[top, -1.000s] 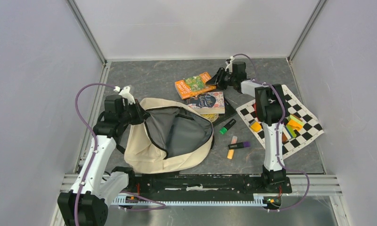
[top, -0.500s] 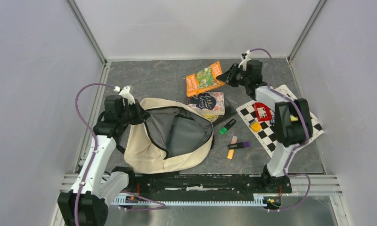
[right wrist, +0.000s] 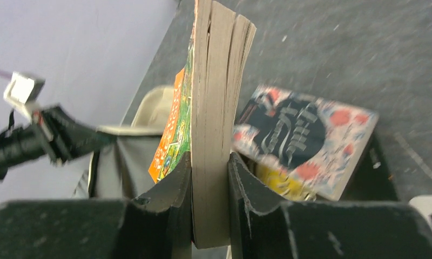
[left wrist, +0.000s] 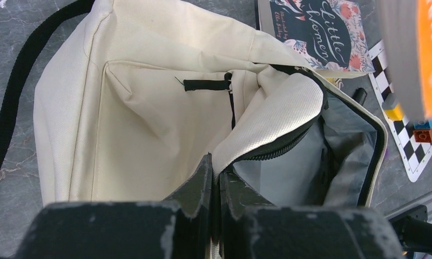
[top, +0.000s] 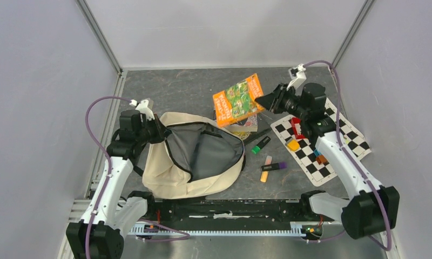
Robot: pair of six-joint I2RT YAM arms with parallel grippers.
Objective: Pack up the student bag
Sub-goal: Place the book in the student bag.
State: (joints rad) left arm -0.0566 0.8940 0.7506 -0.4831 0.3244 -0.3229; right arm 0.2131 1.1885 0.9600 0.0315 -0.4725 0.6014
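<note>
Left hand pinches soft cream bag rim; right hand clamps orange paperback.

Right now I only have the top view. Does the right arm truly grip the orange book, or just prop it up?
Observer: It grips it. In the right wrist view the right jaws clamp the orange book across its full thickness, pages showing between them.
Reviewer: Is the left arm holding the bag?
Observer: Yes. The left wrist view shows the left jaws shut on the cream flap of the bag beside the zip, with the grey lining open to view.
Reviewer: Which book lies on the table?
Observer: The left wrist view shows the dark floral book, whose cover reads "Little Women".
</note>
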